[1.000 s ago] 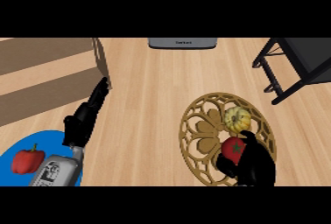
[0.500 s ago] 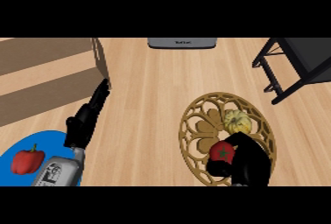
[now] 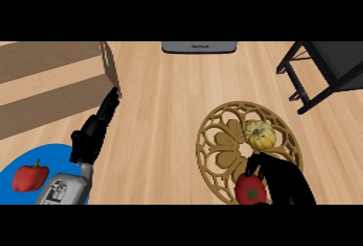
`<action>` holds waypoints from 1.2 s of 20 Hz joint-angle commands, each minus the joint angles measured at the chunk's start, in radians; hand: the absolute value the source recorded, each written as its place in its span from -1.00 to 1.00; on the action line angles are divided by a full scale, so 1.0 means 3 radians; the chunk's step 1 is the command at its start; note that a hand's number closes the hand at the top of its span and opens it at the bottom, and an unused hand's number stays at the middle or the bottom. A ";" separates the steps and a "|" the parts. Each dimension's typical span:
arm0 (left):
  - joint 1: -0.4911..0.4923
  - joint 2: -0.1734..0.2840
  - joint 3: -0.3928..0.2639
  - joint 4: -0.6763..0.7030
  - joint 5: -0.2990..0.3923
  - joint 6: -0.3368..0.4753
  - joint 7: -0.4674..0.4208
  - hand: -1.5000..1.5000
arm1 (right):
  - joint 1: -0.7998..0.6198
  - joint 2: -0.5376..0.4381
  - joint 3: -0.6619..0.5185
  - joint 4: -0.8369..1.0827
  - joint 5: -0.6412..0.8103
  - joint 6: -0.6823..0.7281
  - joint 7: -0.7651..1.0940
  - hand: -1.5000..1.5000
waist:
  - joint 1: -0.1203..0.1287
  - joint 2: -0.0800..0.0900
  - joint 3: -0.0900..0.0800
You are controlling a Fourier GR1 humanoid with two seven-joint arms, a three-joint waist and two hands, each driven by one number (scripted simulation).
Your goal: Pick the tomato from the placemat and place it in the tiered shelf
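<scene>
Head view: right hand [image 3: 284, 180] at the tomato [image 3: 250, 190] on the placemat [image 3: 212, 139], near the worktop's front edge.
Fingers curl around its round sides; likely smooth, soft, easily bruised.

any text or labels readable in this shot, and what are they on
Nothing here can be read for certain.
Dark grey appliance at the counter's far edge: a small dark mark on its front, too blurred to read.
Grey left forearm: dark markings on its casing, too small to read.
Red tomato, yellow squash, red bell pepper, round gold openwork placemat, blue plate, black tiered shelf: no text.
</scene>
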 commanded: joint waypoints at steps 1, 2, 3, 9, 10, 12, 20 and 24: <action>0.0008 0.0004 0.0009 0.0010 -0.0046 0.0018 0.0002 0.00 | 0.0113 -0.0130 -0.0267 -0.0390 -0.0583 -0.0084 -0.0596 1.00 | -0.0029 -0.0003 0.0001; -0.0098 -0.0016 0.0046 0.0040 -0.0022 0.0030 0.0056 0.00 | 0.0098 -0.0058 -0.0347 -0.0516 -0.0678 -0.0158 -0.0626 1.00 | -0.0050 -0.0003 0.0002; -0.0026 0.0009 0.0033 0.0006 0.0024 -0.0052 0.0025 0.00 | -0.0013 -0.0021 -0.0459 -0.0711 -0.0890 -0.0018 -0.0547 1.00 | -0.0030 -0.0004 -0.0001; 0.0130 -0.0083 -0.0068 -0.0153 -0.0128 0.0047 0.0096 0.00 | 0.0119 -0.0250 -0.1089 -0.1496 -0.1250 0.0172 -0.0324 1.00 | -0.0017 -0.0006 -0.0005; 0.0062 0.0053 0.0083 -0.0100 -0.0007 -0.0119 0.0050 0.00 | 0.0033 -0.0272 -0.1248 -0.1596 -0.1398 0.0270 -0.0173 1.00 | -0.0013 -0.0002 -0.0006; 0.0250 0.0034 0.0036 -0.0355 0.0017 -0.0109 0.0132 0.00 | 0.0055 -0.0378 -0.1653 -0.1695 -0.1587 0.0286 -0.0171 1.00 | -0.0003 -0.0010 -0.0003; 0.0043 -0.0027 0.0101 -0.0045 -0.0103 -0.0085 0.0035 0.00 | -0.0746 -0.0745 -0.2540 -0.1611 -0.1805 0.0520 0.0312 1.00 | -0.0018 -0.0007 -0.0005; -0.0050 -0.0076 0.0122 -0.0094 -0.0118 -0.0083 0.0178 0.00 | -0.1150 -0.0887 -0.2715 -0.1369 -0.1687 0.0493 0.0458 1.00 | 0.0007 -0.0001 -0.0006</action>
